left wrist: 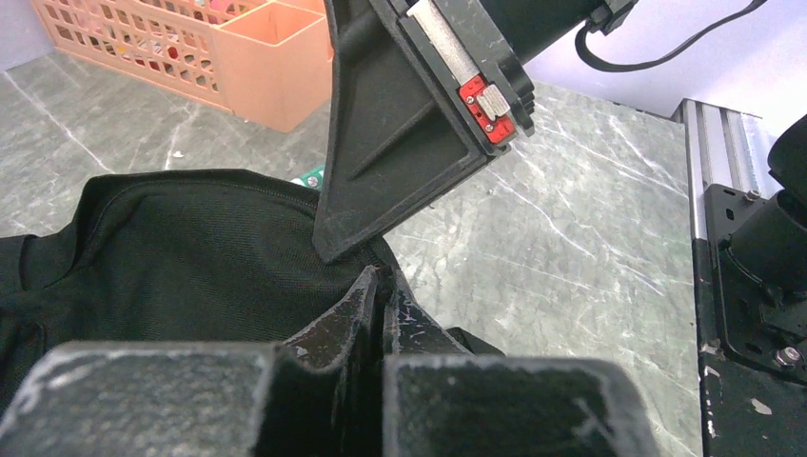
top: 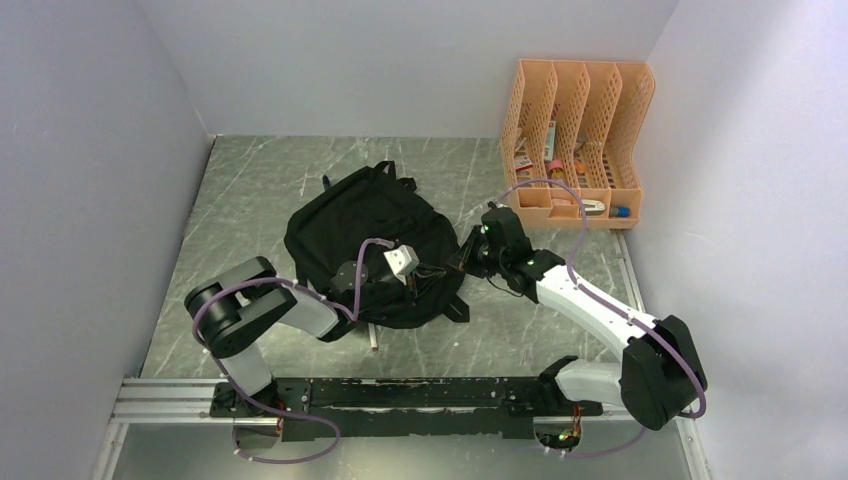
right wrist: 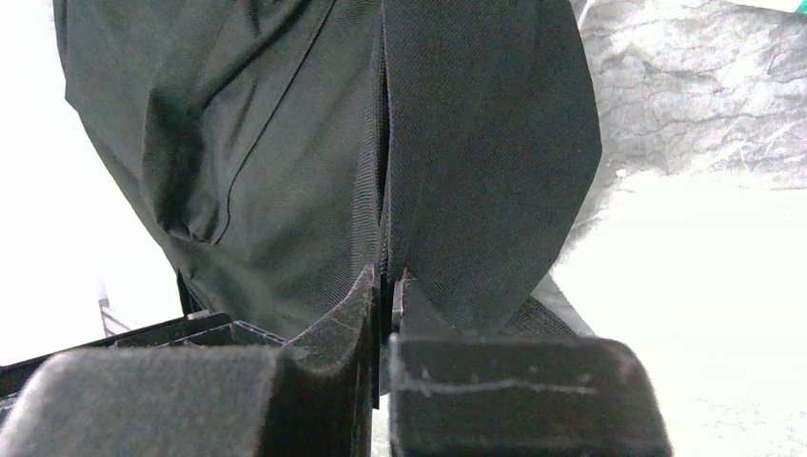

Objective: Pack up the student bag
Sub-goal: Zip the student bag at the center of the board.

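Mid-table, on the grey marble-look tabletop [top: 250, 200], the student bag [top: 360, 235] lies flat. Its long axis runs near-to-far w/ a slight lean: rounded top & carry loop point toward the back wall, a bit left, while the base faces the arms, a bit right. A strap end trails off the near-right corner. The bag is soft, matte black woven cloth, slumped & creased. The right wrist view shows a fine ribbed weave, stitched seam lines & a puckered fold. Both arms reach to the bag's near-right side, claws close together. The right gripper [right wrist: 385, 286] has its fingers pressed together on a pinched ridge of bag cloth, which rises straight up from the tips. The left gripper [left wrist: 381, 290] has its fingers closed together too, tips at the bag's edge; can't tell if any cloth is caught betw. them. Fingers on both are hard black plastic, wedge-shaped, scuffed w/ pale scratches. In the left wrist view the right claw's ribbed finger comes down onto the cloth just beyond the left tips. An orange file organiser [top: 578, 140] stands in the far-right corner, well apart from the bag: rigid plastic, four upright slots, perforated walls, small items inside too tiny to name. A thin rod-like item [top: 373, 340] lies just beside the bag's near edge.
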You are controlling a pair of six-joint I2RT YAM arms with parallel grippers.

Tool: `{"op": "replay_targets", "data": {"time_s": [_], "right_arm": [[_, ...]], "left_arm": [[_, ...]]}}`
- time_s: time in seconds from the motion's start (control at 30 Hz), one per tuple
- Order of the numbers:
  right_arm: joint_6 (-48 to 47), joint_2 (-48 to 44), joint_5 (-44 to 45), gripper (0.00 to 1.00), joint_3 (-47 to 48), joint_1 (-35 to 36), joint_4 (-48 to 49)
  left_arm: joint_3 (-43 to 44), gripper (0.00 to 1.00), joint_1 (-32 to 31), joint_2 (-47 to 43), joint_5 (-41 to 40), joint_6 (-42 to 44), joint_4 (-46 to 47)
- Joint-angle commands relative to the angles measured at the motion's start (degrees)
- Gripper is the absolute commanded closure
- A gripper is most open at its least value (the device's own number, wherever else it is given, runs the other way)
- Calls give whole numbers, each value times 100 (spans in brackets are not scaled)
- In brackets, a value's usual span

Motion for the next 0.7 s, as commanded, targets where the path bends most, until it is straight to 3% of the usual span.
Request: {"op": "replay_targets", "data": {"time_s": [0.0,0.37,0.67], "right_arm": [[-63,31,90,100,-108,-63,129],[-53,-125,575,100,-148,-230,-131],[-243,-144,465,100,-200,-654,-149]], "left_arm": [[72,95,-20,-366,-214,-57,-4],[31,95,-30,-1123,-447,-172,-1791],[-255,95,-27,-2029,-911,-364,-3028]]}}
